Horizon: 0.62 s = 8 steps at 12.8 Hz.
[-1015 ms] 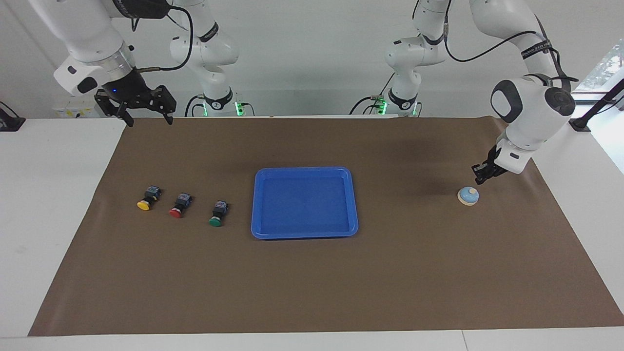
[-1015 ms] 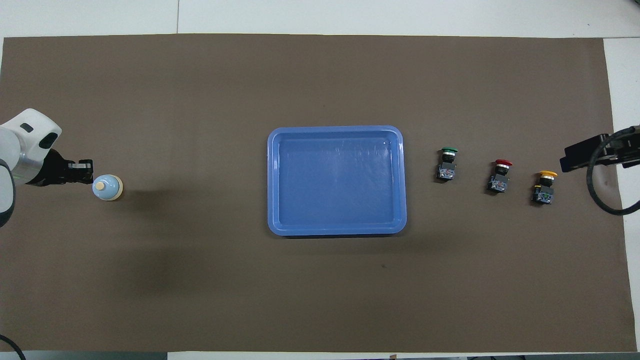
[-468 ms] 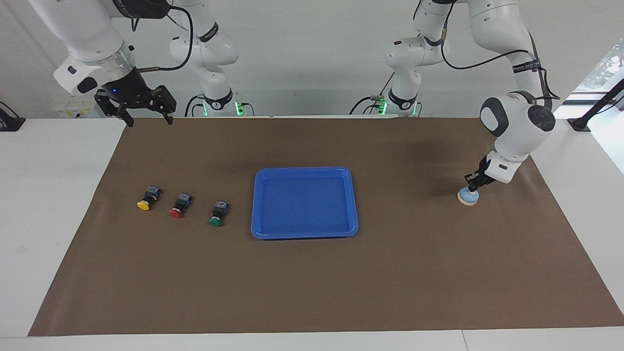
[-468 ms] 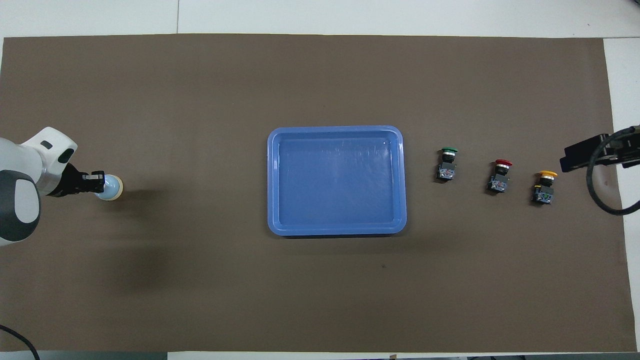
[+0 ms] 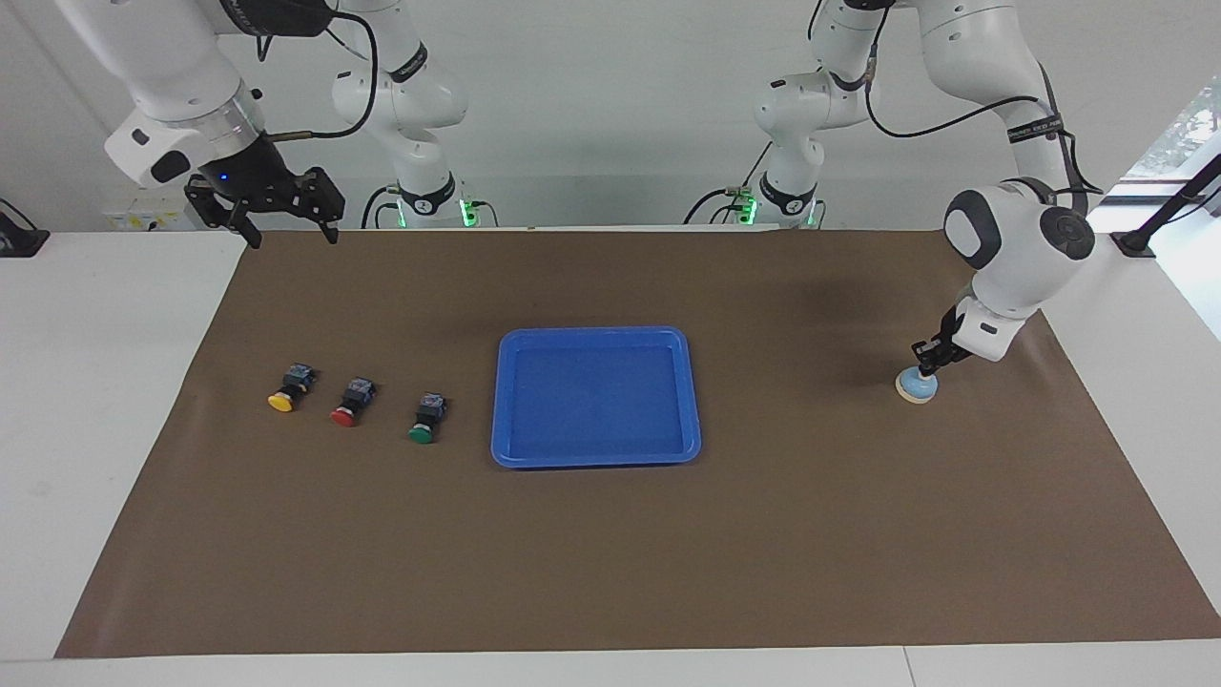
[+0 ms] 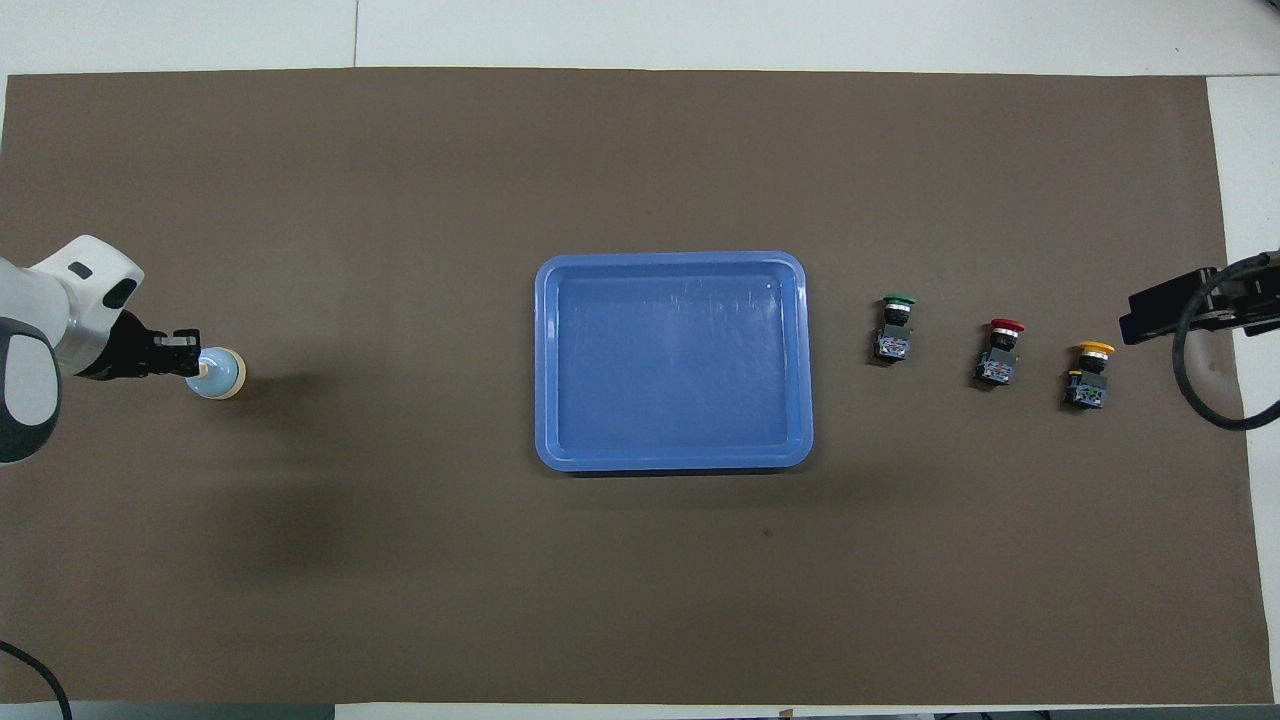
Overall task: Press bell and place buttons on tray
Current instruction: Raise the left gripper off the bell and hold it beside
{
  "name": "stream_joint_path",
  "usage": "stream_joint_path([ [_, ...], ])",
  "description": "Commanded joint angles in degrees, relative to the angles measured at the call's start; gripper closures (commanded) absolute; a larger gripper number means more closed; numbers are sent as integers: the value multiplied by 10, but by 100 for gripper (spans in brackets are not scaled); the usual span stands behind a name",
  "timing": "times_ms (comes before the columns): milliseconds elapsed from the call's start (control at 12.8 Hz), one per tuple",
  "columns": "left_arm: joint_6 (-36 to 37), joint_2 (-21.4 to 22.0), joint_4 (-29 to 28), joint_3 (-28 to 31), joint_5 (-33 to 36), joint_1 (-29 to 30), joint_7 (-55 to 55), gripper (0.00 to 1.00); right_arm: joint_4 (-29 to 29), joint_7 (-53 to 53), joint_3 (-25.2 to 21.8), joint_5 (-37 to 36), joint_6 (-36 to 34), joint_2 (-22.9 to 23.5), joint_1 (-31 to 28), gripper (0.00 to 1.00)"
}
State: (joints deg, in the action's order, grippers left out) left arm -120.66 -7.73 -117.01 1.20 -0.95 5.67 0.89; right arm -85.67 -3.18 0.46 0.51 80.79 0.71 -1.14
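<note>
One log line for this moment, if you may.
left gripper: on bell | right gripper: open, waiting | buttons: on table | tray: empty

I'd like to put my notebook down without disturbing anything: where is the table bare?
Bare mat between the tray and the bell, and along the edge farthest from the robots. Crowded: the three buttons, and the bell under the left gripper.

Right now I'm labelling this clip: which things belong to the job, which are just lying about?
Job:
- bell, left end effector on its top
- yellow button
- red button
- green button
- tray

Lying about:
- brown mat only
</note>
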Motion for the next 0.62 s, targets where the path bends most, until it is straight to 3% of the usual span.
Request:
stream_joint_path([
  [0, 127, -2, 112, -5, 5, -13, 1, 22, -13, -8, 2, 5, -5, -11, -6, 0],
  [78, 156, 15, 125, -4, 3, -19, -1, 0, -13, -8, 2, 6, -4, -11, -5, 0],
  [312, 205, 75, 129, -6, 1, -37, -4, 0, -13, -8, 2, 5, -5, -11, -6, 0],
  [547, 303, 74, 186, -4, 2, -83, -13, 0, -13, -10, 2, 5, -5, -11, -6, 0],
])
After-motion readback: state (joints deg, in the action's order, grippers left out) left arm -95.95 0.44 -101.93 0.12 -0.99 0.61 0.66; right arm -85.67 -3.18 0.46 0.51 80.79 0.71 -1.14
